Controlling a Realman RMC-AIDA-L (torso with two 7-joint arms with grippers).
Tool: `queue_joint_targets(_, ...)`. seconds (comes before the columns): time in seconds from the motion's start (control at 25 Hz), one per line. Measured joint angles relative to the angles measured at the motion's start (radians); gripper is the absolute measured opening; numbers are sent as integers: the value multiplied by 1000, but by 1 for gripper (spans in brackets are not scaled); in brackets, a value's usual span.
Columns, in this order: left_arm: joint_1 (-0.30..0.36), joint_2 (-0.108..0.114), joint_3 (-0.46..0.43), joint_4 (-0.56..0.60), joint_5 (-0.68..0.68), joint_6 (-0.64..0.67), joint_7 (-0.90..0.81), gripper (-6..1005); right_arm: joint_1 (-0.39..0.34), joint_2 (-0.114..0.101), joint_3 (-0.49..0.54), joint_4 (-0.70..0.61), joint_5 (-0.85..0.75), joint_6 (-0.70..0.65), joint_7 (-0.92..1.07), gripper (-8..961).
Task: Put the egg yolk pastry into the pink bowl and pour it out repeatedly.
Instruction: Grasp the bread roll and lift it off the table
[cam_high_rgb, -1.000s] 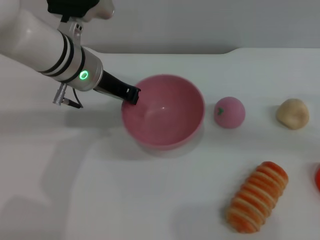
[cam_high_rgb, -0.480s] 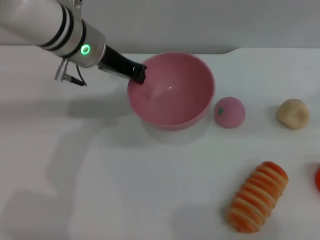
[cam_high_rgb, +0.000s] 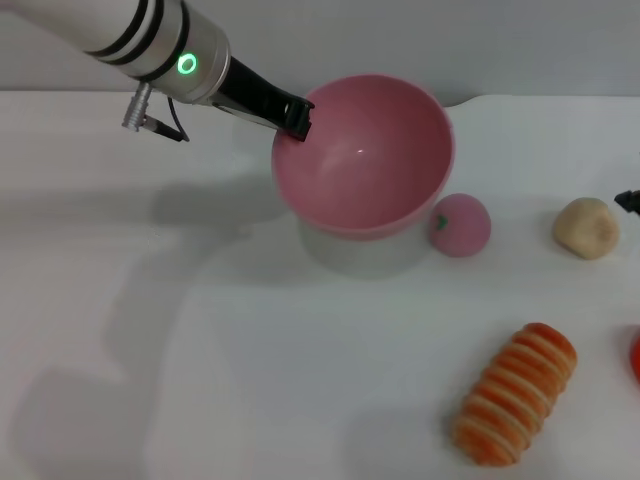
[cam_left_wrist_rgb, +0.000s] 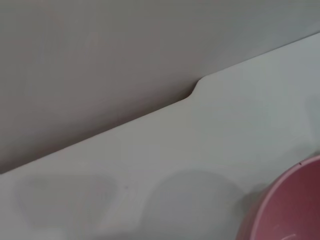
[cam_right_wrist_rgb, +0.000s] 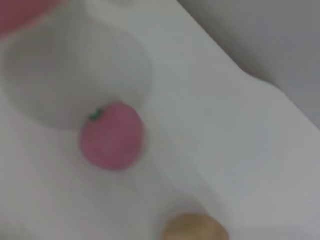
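My left gripper (cam_high_rgb: 296, 122) is shut on the left rim of the pink bowl (cam_high_rgb: 370, 160) and holds it lifted above the white table, its shadow beneath. The bowl is empty; its edge shows in the left wrist view (cam_left_wrist_rgb: 287, 205). The egg yolk pastry (cam_high_rgb: 586, 227) lies on the table at the right, and shows in the right wrist view (cam_right_wrist_rgb: 195, 229). A dark tip of my right gripper (cam_high_rgb: 629, 200) shows at the right edge, just right of the pastry.
A pink ball with a green mark (cam_high_rgb: 460, 224) lies between bowl and pastry, also in the right wrist view (cam_right_wrist_rgb: 112, 136). An orange-and-cream striped roll (cam_high_rgb: 515, 393) lies front right. A red thing (cam_high_rgb: 635, 357) peeks at the right edge.
My left gripper has lifted the pink bowl up and to the right, off the table. The tip of my right gripper has come into view at the right edge.
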Motion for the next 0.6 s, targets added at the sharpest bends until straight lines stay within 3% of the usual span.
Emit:
queue_joint_targets(0.12, -5, 0, 0, 0, -1, 2, 0, 36, 7, 13, -1, 75, -44, 81, 13, 659)
queue_joint_targets(0.24, -5, 0, 0, 0, -2, 2, 1, 36, 18, 12, -1, 174, -50, 149, 21, 660)
queue_joint_targets(0.6, -4, -8, 15, 1, -32, 16, -1, 37, 27, 26, -17, 306, -40, 330, 76, 658)
